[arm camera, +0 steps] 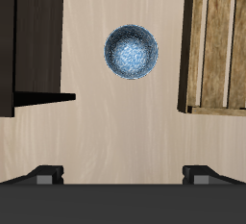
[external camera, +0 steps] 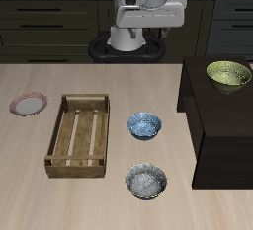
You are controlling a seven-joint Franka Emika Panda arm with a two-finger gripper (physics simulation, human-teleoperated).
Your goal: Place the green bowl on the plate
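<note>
On dark stand: green bowl (external camera: 228,74), empty. Beside wooden crate (external camera: 78,135): plate (external camera: 28,105), bare. Gripper (arm camera: 123,173) spread wide, holding nothing.

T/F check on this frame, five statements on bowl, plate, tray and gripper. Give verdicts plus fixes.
1. The green bowl sits on top of the dark cabinet. True.
2. The plate already holds a bowl. False: the plate is bare and lies on the table beside the wooden tray.
3. Two blue-grey bowls stand on the table between the wooden tray and the dark cabinet. True: one farther back, one nearer the table's front edge.
4. The gripper is shut on the green bowl. False: its fingers are apart and hold nothing; the wrist view shows only a blue-grey bowl below.
5. The wooden tray holds a bowl. False: only its slats show inside.
</note>
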